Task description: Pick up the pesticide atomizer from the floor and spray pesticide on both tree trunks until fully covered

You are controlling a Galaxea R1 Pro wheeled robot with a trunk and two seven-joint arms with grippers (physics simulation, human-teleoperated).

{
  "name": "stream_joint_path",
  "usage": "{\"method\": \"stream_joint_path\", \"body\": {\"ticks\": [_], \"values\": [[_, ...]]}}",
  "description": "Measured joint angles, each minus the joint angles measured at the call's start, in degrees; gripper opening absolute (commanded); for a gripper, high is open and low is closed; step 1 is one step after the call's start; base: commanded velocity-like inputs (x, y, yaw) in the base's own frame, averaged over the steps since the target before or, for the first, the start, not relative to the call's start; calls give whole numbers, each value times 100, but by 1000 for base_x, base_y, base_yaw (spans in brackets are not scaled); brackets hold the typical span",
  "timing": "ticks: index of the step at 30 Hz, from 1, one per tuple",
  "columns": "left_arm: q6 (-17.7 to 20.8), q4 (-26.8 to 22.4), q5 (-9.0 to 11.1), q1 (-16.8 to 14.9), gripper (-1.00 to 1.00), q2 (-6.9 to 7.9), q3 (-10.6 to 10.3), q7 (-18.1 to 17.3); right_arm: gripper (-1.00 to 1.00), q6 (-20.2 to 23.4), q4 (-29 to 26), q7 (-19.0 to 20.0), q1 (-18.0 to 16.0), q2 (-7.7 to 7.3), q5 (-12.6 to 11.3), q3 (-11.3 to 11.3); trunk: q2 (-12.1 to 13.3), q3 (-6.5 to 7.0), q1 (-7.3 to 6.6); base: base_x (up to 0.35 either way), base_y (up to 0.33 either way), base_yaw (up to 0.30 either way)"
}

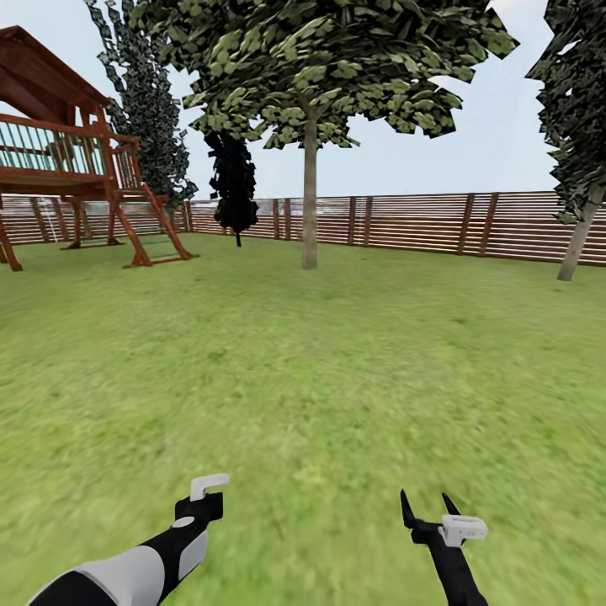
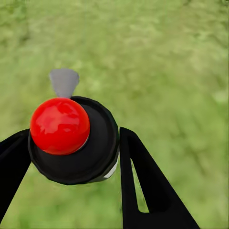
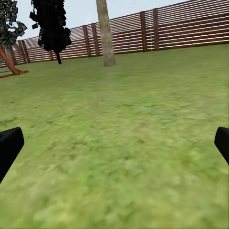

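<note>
Two trunks are seen far across the grass from the head; the atomizer is seen pinched by the left gripper at the wrist. The right gripper is spread.

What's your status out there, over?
Left pincer shut on the atomizer. Right pincer open, empty. Nearest tree trunk ahead across open grass; nothing in the way.
</note>
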Motion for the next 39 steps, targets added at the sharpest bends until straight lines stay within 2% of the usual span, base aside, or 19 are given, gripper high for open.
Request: {"method": "stream_joint_path", "body": {"ticks": [39], "values": [[1, 0, 0, -2, -100, 0, 0, 8, 100, 1, 0, 0, 1, 0, 0, 0, 0, 0, 0, 337, 0, 0]]}}
